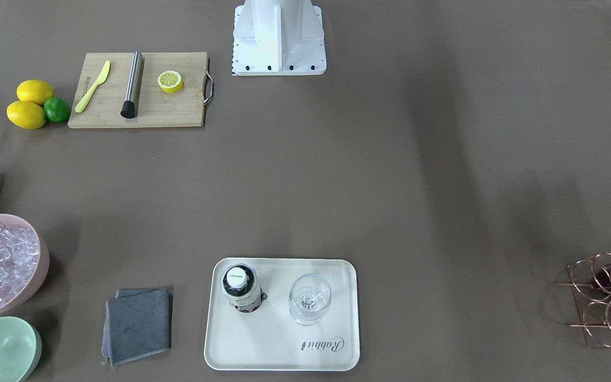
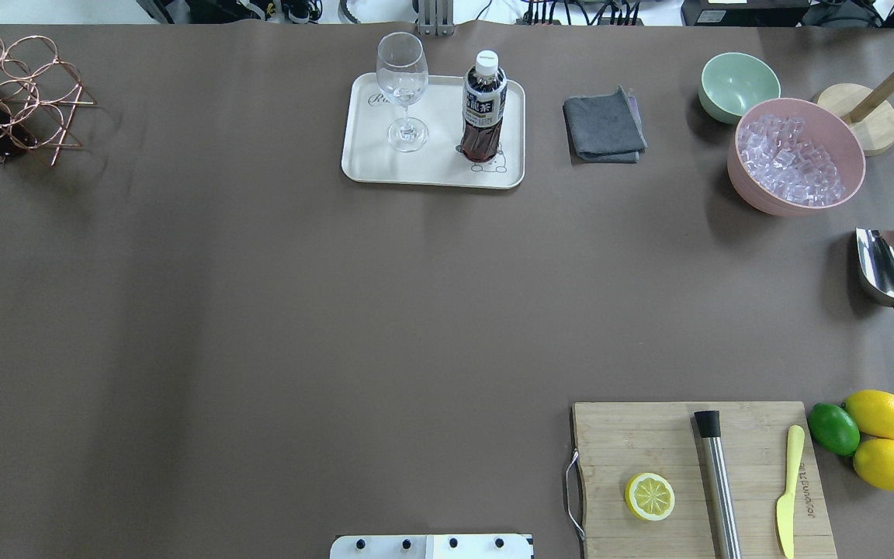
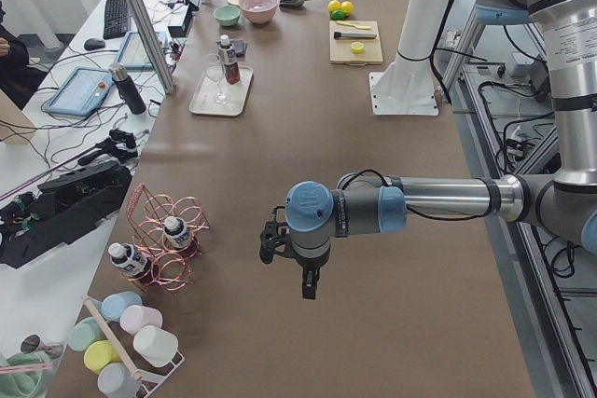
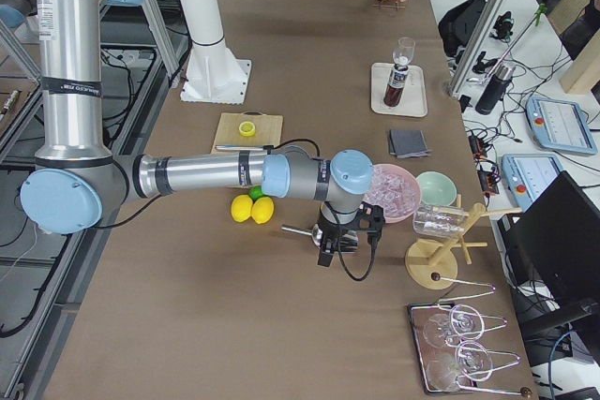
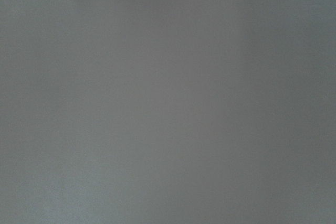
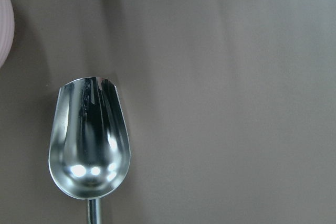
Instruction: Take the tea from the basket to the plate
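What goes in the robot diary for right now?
tea: upright on plate | glass: beside it | basket: holds more bottles | left gripper: over bare table | right gripper: over scoop

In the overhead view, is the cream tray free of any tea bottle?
No: a tea bottle stands upright on the plate, beside the wine glass.

Colours we log: brown counter, cream plate with grey bear drawing.
We see tea dark reddish-brown, white cap; basket rose-gold; pink bowl; mint-green bowl; grey cloth; yellow lemons; green lime; silver scoop.
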Robot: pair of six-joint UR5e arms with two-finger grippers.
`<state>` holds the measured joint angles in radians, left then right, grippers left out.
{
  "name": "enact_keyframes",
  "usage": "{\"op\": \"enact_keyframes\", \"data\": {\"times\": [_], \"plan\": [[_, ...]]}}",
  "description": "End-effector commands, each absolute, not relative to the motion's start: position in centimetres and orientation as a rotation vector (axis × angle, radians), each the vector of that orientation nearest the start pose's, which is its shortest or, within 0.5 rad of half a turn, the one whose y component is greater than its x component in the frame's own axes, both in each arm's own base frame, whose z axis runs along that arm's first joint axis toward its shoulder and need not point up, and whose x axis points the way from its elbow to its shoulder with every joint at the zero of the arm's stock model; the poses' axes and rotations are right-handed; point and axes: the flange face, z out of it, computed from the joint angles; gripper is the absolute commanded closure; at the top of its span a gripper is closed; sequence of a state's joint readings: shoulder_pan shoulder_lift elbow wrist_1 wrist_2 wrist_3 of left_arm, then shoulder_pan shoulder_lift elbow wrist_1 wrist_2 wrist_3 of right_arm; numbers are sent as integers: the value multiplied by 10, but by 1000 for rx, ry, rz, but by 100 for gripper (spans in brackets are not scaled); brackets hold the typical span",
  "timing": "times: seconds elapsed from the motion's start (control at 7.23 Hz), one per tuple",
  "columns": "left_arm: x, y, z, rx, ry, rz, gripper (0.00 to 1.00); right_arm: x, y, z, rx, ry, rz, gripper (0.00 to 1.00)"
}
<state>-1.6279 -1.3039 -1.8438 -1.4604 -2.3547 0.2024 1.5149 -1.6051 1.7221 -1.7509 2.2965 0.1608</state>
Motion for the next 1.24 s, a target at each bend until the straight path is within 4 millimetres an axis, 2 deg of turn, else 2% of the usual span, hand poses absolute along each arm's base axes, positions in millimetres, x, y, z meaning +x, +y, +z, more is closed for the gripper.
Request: {"op": "enact_keyframes", "data": {"times": [0.0,1.11], "plan": [[-84,-368,651,3,790,96,2,40,-476,631,-100,-719,110,0],[-83,-370,658,-2,790,98,2,42,-475,632,-102,-719,114,0]]}}
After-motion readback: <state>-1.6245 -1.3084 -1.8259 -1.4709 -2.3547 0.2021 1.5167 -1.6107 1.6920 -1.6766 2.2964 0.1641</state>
